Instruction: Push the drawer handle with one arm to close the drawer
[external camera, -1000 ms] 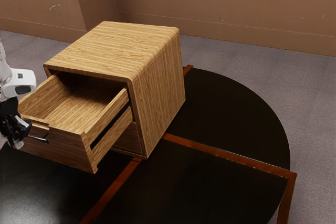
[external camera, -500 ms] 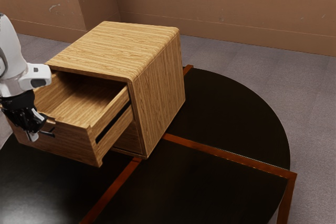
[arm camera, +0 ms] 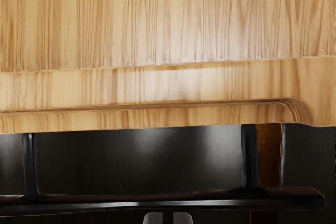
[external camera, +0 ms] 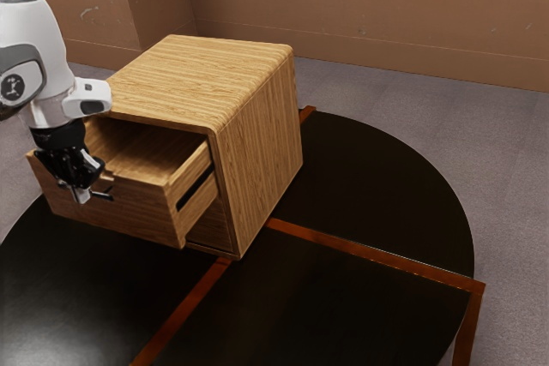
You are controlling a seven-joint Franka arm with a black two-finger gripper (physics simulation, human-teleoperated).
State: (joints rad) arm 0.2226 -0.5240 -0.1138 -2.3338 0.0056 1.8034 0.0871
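In the exterior view my gripper points down at the outer side of the drawer front, at its dark handle. The top drawer stands partly out of the wooden cabinet. Seen from the wrist, the long handle bar runs parallel to the drawer's front edge, joined by two dark posts. The tips of my gripper are close together beside the bar, shut with nothing visible between them. Whether they touch the bar is hard to tell.
The cabinet stands on a round black table with reddish-brown strips across it. Below the open drawer, the front of a lower drawer is partly visible. A brown wall rises behind.
My arm and gripper have moved toward the cabinet, to the exterior view's right. The drawer has slid inward with them and sticks out less than before.
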